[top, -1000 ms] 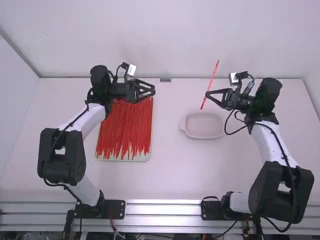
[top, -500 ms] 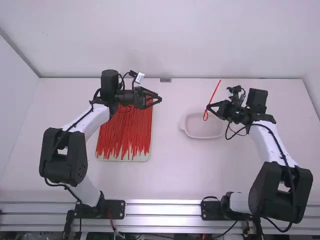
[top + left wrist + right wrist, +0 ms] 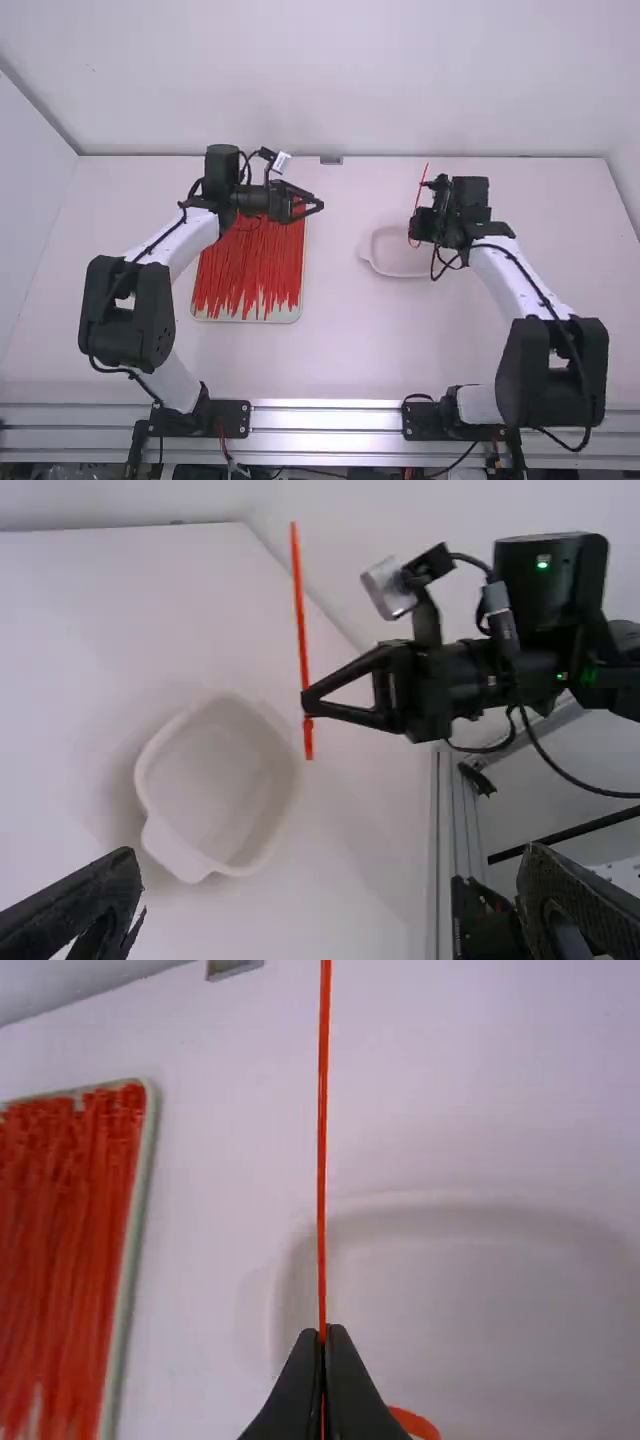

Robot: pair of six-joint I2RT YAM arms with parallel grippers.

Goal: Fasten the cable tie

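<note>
**Clerk:** High view, item one?

**Checker:** One long red plastic cable tie (image 3: pixel 423 185), pinched near its lower end in the right pincer (image 3: pixel 417 224), which is clamped tight on it. The strap stands up and away from the fingertips, its free end already threaded.

**Clerk:** Item two?

**Checker:** Left pincer (image 3: pixel 318 205), spread wide, holding nothing, well apart from the tie and aimed toward it. Just beneath it is the far corner of a pale flat tray (image 3: pixel 245 318) stocked with loose red ties, on the white counter (image 3: pixel 480 330). A shallow white dish with handles (image 3: pixel 372 252) lies just under the right pincer. It is probably the drop-off for finished ties.

**Clerk:** Left wrist view?

**Checker:** Same tie (image 3: pixel 297 610), straight, crossing the right pincer's tips (image 3: pixel 308 705). A short stub sticks out past them, near the dish rim (image 3: pixel 215 702).

**Clerk:** Right wrist view?

**Checker:** Tie (image 3: pixel 324 1140) runs straight out from the closed tips (image 3: pixel 322 1336). A small red curl (image 3: pixel 410 1423) shows beside the fingers; whether it is the head end, I cannot tell. The dish (image 3: pixel 300 1250) is directly beyond the tips and the tray (image 3: pixel 148 1160) is farther off.

**Clerk:** Status?

**Checker:** Fastened, by my reading; a small closed loop is visible.
</note>
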